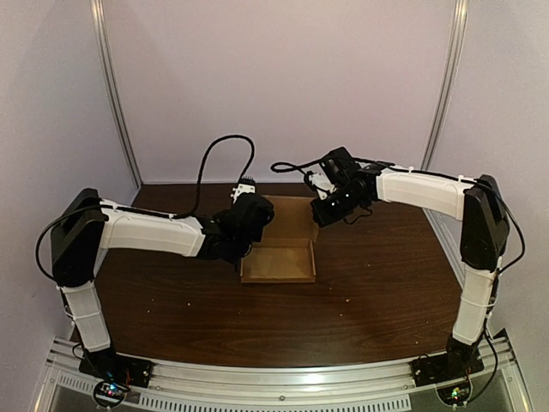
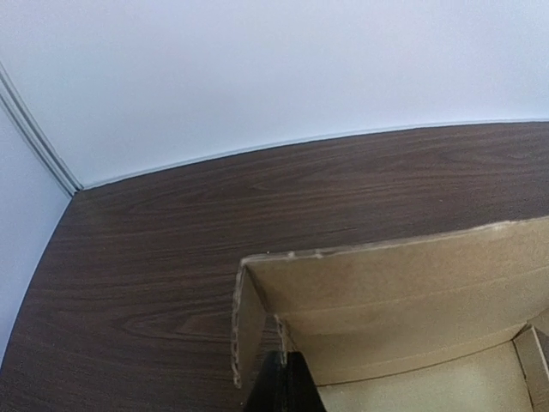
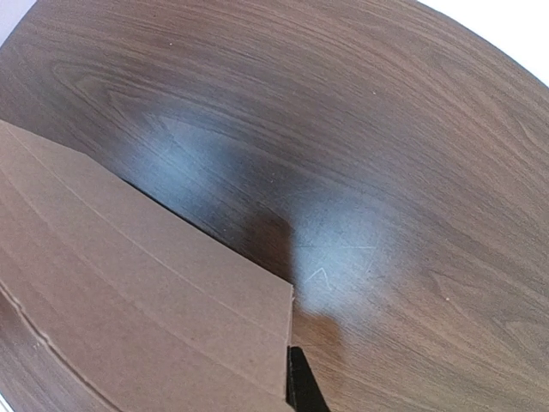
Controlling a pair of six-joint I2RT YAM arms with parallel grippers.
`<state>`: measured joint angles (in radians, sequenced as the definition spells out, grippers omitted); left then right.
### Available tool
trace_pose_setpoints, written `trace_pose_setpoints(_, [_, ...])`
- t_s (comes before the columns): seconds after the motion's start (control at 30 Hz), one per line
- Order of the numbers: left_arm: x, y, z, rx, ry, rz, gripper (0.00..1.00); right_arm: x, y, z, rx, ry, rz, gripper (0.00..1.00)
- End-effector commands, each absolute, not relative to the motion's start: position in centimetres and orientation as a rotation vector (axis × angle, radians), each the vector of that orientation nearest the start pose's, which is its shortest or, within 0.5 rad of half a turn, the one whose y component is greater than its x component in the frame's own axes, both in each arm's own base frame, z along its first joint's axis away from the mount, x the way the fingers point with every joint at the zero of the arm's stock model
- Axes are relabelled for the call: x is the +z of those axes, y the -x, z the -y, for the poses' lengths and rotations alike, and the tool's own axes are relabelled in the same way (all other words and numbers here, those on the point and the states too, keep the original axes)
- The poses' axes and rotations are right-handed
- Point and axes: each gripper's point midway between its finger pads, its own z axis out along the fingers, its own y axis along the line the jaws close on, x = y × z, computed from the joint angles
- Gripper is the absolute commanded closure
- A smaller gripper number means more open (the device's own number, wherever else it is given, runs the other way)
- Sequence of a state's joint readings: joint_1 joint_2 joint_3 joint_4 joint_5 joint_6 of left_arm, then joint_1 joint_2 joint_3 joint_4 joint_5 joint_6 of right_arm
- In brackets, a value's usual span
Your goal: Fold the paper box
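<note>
A brown paper box (image 1: 278,260) lies open on the table's middle, its wide back flap (image 1: 292,215) reaching away from the arms. My left gripper (image 1: 243,251) is at the box's left wall. In the left wrist view the left gripper (image 2: 287,365) is shut on a thin cardboard side tab (image 2: 294,336), next to a folded corner flap (image 2: 249,322). My right gripper (image 1: 320,214) is at the back flap's right edge. In the right wrist view one black finger (image 3: 302,388) shows against the flap (image 3: 154,292); the cardboard hides the other finger.
Dark wood table (image 1: 377,283) surrounds the box. White walls with metal corner rails (image 1: 120,112) close in the back and sides. Black cables (image 1: 225,146) loop above the left wrist.
</note>
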<state>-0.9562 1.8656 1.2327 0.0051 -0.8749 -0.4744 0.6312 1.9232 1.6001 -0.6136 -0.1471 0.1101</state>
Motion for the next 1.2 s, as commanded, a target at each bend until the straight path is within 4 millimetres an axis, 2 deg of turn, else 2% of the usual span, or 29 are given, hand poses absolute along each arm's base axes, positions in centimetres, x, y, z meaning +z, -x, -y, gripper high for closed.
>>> trace_pose_setpoints(0.0, [16.1,-38.4,32.3,-0.025,0.059,-1.955,1.0,14.5,-39.0,-34.4,0.51,0.619,-2.471,1.0])
trace_pose_setpoints(0.23, [14.2,-37.6,31.7,-0.041,0.087,-2.0,1.0,14.2,-38.0,-34.5,0.495,0.498,-2.486,1.0])
trace_pose_setpoints(0.37, [14.0,-37.1,31.8,-0.046,0.086,-2.005,1.0,14.5,-37.8,-34.6,0.493,0.409,-2.504,1.0])
trace_pose_setpoints(0.6, [14.1,-36.4,31.7,-0.042,0.102,-2.008,1.0,16.5,-37.4,-33.6,0.462,0.206,-2.445,1.0])
trace_pose_setpoints(0.7, [13.9,-35.5,32.0,-0.036,0.092,-2.006,1.0,17.0,-36.6,-33.6,0.465,0.184,-2.407,1.0])
trace_pose_setpoints(1.03, [11.7,-32.3,31.7,-0.003,0.089,-2.012,1.0,13.7,-34.1,-33.7,0.375,0.247,-2.383,1.0])
trace_pose_setpoints(1.17, [11.0,-31.2,31.9,-0.002,0.085,-2.017,1.0,12.7,-32.8,-33.7,0.37,0.294,-2.394,0.96])
